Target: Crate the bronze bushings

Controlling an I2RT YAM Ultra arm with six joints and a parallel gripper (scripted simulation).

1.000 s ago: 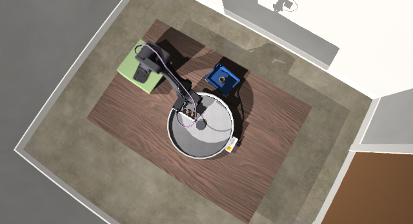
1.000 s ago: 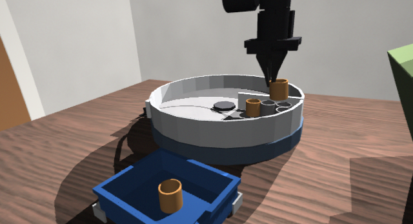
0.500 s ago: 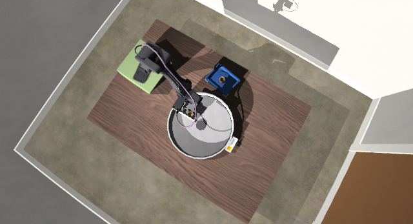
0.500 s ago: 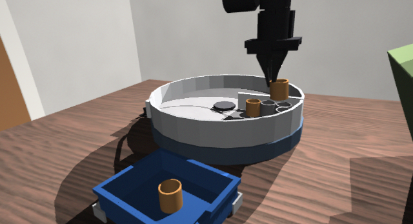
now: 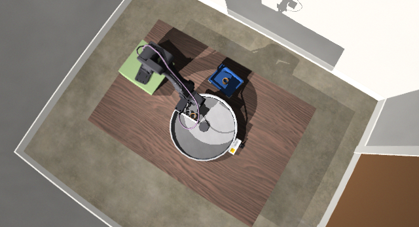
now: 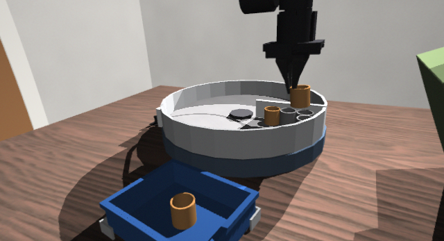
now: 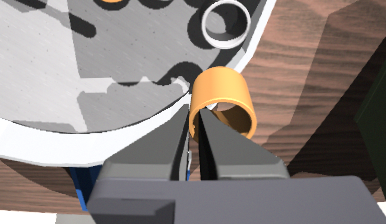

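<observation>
My gripper [image 6: 292, 89] [image 7: 193, 112] is shut on the wall of a bronze bushing [image 6: 300, 98] [image 7: 221, 86], with one finger inside its bore. It holds the bushing raised near the turntable's [image 5: 209, 152] [image 6: 243, 144] [image 7: 39, 145] rim, above the steel bushings. Another bronze bushing [image 6: 272, 117] stands on the turntable, beside a steel bushing [image 6: 288, 117]. More steel bushings stand to the right in the exterior view, partly hidden by the turntable wall; one steel bushing [image 7: 204, 25] shows in the wrist view. A third bronze bushing [image 6: 184, 216] stands upright in the blue crate [image 6: 132, 218].
A thin divider [image 6: 261, 109] stands on the turntable behind the bushings, near a dark central hub [image 5: 203, 126] [image 6: 241, 113]. The turntable's raised wall lies between the bushings and the crate. A green block [image 5: 131, 68] [image 6: 431, 62] is under the arm's base.
</observation>
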